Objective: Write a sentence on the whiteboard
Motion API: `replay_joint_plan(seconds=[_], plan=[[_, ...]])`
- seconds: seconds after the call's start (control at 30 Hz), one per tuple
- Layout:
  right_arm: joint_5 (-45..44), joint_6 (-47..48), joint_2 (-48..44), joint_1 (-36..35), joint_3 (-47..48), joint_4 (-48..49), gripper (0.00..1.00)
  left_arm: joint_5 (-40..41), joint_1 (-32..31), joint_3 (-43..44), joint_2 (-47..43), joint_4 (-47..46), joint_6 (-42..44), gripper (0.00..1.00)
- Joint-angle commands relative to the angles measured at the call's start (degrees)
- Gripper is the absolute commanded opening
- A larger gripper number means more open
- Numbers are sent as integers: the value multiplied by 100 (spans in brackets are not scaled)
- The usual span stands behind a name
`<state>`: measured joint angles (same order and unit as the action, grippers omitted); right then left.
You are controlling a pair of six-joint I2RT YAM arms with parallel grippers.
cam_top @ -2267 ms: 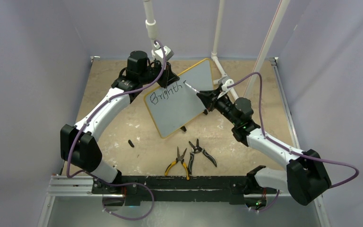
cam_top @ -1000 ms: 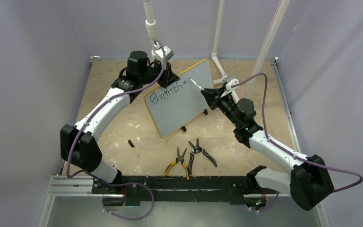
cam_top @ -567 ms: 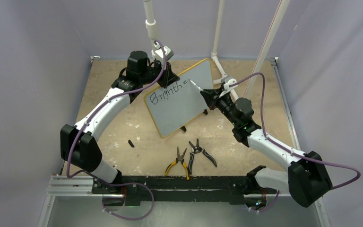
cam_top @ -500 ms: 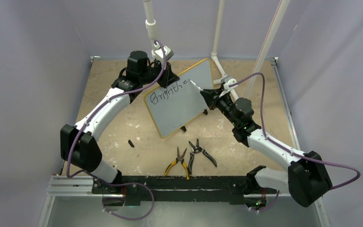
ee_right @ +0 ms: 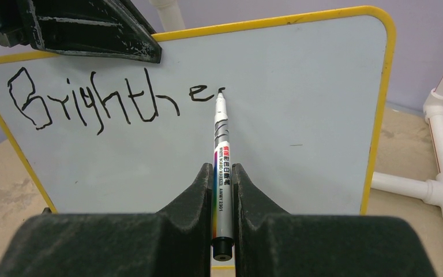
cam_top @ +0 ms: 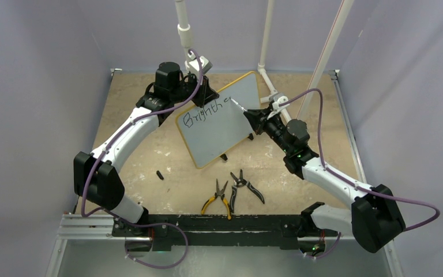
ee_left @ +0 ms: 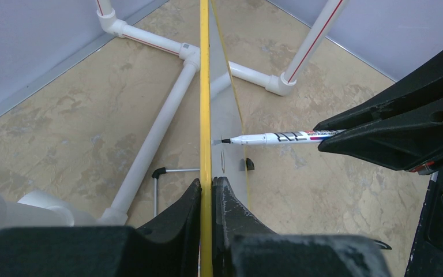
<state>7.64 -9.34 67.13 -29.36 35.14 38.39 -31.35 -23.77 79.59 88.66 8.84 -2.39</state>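
A: What's new on the board (cam_top: 219, 124)?
B: An "e". A couple of seconds back the writing (ee_right: 95, 104) stopped at "Brighth". Now a small "e" follows, and the marker (ee_right: 221, 144) tip sits right at its tail.
A: Grips?
B: Right gripper (ee_right: 223, 173) is clamped tight on the marker. Left gripper (ee_left: 207, 184) is pinched on the board's yellow rim, holding it propped at the far middle of the table (cam_top: 144, 156), between the two grippers.
A: So?
B: One word is partly done, and I'd judge most of the sentence is left
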Motion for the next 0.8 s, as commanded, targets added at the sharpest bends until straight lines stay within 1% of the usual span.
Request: replay_joint_plan(seconds=[0.0,0.17,0.5,0.77], plan=[[117,47,-51,-52,31,-18,0,-81,-5,-11,-68,-319,87,0],[29,57,-51,-59,12,-83,0,-79,-5,-14,-66,-317,91,0],[-472,-2,-55,-60,16,-242,0,-73,-5,-22,-77,-317,94,0],[-456,3,-82,-56,-20,-357,0,-80,-5,-18,-86,-322,90,0]])
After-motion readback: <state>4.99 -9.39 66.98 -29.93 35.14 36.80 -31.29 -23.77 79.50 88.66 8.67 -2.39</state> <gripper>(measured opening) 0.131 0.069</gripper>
